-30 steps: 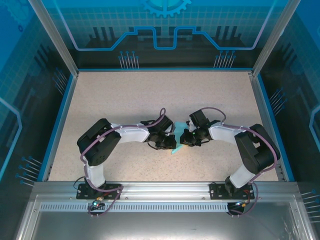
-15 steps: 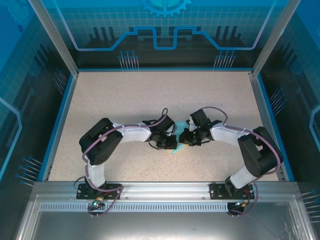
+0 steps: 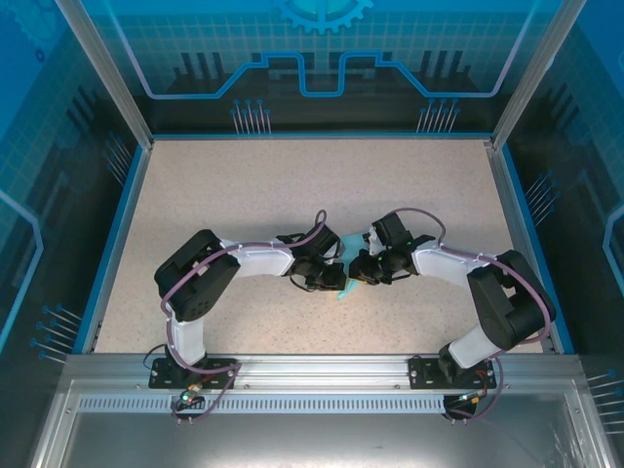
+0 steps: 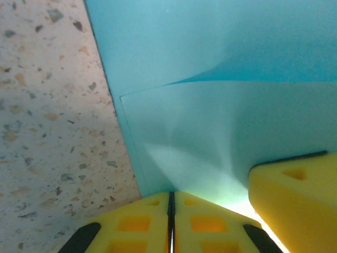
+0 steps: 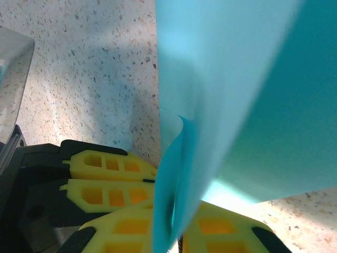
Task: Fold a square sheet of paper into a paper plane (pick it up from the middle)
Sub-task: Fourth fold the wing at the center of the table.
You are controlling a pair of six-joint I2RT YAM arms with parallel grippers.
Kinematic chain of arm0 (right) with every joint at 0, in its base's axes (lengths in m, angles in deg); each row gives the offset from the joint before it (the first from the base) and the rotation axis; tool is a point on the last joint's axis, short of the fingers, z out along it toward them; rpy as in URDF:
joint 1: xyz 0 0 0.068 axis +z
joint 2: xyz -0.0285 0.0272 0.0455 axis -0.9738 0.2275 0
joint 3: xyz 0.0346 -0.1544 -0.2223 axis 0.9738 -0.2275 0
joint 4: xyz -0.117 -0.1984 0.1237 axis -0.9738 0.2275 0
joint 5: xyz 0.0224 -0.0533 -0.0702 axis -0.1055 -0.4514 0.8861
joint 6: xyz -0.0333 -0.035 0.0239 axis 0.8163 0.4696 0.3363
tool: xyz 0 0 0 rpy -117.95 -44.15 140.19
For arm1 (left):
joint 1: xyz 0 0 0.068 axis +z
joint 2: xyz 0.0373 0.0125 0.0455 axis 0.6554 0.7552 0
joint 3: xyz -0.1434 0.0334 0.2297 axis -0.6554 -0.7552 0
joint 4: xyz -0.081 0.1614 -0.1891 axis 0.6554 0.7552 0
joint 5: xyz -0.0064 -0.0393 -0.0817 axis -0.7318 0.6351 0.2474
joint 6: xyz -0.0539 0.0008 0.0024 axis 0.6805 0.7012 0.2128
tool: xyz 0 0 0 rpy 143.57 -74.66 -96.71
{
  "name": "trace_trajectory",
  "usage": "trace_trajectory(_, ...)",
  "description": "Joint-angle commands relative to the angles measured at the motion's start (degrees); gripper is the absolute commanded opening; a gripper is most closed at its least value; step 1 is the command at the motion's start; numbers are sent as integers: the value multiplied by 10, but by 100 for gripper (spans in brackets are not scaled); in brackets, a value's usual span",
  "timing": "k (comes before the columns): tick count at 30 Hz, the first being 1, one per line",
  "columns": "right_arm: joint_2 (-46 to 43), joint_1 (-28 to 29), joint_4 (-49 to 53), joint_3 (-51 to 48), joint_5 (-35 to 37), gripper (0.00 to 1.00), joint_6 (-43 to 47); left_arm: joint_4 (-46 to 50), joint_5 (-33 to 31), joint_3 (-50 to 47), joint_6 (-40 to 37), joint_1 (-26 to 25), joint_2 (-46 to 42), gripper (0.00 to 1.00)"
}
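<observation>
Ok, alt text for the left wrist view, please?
Folded light-blue paper, a raised flap creasing across it, is touched at its lower edge by the left gripper's shut yellow fingers. Another yellow finger overlaps it at lower right; speckled table lies to the left.

The left arm point(image 3: 255, 261) and right arm point(image 3: 447, 261) bend inward across the near half of the table point(image 3: 292, 185). The left gripper point(image 3: 337, 276) and right gripper point(image 3: 357, 270) meet mid-table, the blue paper point(image 3: 344, 291) bridging them, so nothing passes there. The far half lies open up to the blue rim point(image 3: 114, 249).
</observation>
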Motion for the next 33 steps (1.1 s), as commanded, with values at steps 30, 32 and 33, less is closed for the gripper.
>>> trace_trajectory(30,32,-6,45,18,18,6,25,40,-6,49,-29,33,32,10)
trace_trajectory(32,31,-6,44,18,16,6,24,40,-5,49,-29,32,37,10)
trace_trajectory(33,30,-6,43,18,15,6,24,41,-5,50,-30,32,38,10)
